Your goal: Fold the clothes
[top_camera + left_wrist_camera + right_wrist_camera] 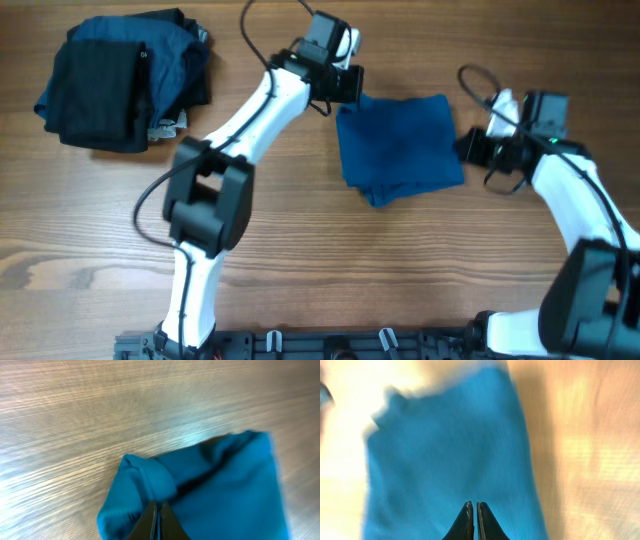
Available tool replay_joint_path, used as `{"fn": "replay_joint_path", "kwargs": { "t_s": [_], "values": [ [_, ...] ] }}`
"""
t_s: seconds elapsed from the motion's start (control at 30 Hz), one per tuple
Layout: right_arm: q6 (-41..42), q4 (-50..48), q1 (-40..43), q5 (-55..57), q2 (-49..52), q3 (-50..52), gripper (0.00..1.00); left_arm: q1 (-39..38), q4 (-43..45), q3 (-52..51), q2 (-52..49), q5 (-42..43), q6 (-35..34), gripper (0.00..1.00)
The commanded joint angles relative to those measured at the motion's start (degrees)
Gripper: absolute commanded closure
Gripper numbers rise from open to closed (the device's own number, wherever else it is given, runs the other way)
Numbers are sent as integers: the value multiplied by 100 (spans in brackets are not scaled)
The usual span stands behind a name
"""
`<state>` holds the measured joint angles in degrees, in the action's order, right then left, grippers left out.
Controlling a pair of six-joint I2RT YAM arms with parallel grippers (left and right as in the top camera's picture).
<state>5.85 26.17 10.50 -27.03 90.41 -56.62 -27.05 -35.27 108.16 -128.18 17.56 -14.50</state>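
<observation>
A medium-blue shirt [400,145] lies folded into a rough square on the wooden table, right of centre. My left gripper [343,88] is at its far left corner. In the left wrist view its fingers [157,505] are shut above a bunched fold of the blue fabric [225,480]. My right gripper [468,148] is at the shirt's right edge. In the right wrist view its fingers [473,505] are shut over the flat blue cloth [445,450], with no fabric seen between them. Both wrist views are blurred.
A pile of other clothes [170,50], dark blue with a black garment [100,95] on top, sits at the far left of the table. Cables trail behind both arms. The arm bases stand along the near edge.
</observation>
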Motion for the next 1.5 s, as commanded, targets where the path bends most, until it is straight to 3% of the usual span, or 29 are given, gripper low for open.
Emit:
{"fn": "replay_joint_path", "kwargs": {
  "t_s": [0.0, 0.2, 0.47, 0.63, 0.77, 0.8, 0.83, 0.87, 0.9, 0.97, 1.03, 1.07, 1.1, 1.13, 1.17, 1.2, 1.33, 1.47],
  "values": [
    [179, -380, 2, -96, -195, -284, 96, 26, -586, 205, 605, -48, -94, 96],
    [160, -1285, -2, 66, 632, -260, 96, 26, -1777, 85, 538, -74, -44, 96],
    [179, -2968, -4, -393, 2371, -260, 96, 7, -1364, -802, 476, -70, -11, 96],
    [162, -2898, 0, -455, 2382, -264, 95, -2, -1174, -1014, 435, -122, -50, 96],
    [190, -2691, 118, -446, 1720, -299, 95, 24, -1187, -702, 839, -570, -52, 96],
    [238, -2470, 205, -407, 1478, -319, 93, 26, -1189, -671, 990, -566, -127, 87],
    [352, -2236, 321, -302, 1241, -319, 91, 9, -1248, -671, 1078, -568, -267, 88],
    [352, -1993, 452, -181, 1040, -317, 85, -24, -1322, -671, 1108, -568, -402, 93],
    [341, -1753, 612, -15, 866, -317, 69, -76, -1401, -673, 1108, -568, -542, 92],
    [308, -1360, 922, 234, 645, -317, 62, -170, -1467, -673, 1106, -570, -564, 46],
    [227, -1040, 1292, 308, 544, -317, 40, -243, -1325, -673, 1108, -562, -529, 32],
    [164, -876, 1530, 310, 538, -317, 32, -258, -1137, -673, 1108, -586, -527, 35],
    [166, -793, 1690, 308, 542, -310, 20, -258, -911, -673, 1108, -573, -527, 10],
    [170, -704, 1856, 308, 549, -299, 10, -258, -793, -673, 1108, -555, -531, 0],
    [177, -619, 1996, 308, 551, -293, 2, -258, -693, -673, 1108, -455, -553, 0],
    [177, -568, 2085, 308, 560, -293, 0, -273, -645, -673, 1108, -415, -619, 0],
    [181, -553, 2199, 310, 575, -289, 0, -483, -831, -702, 1023, -1248, -1449, 0],
    [179, -610, 2194, 334, 575, -291, 0, -909, -966, -702, 907, -1921, -1429, 0]
  ]
}}
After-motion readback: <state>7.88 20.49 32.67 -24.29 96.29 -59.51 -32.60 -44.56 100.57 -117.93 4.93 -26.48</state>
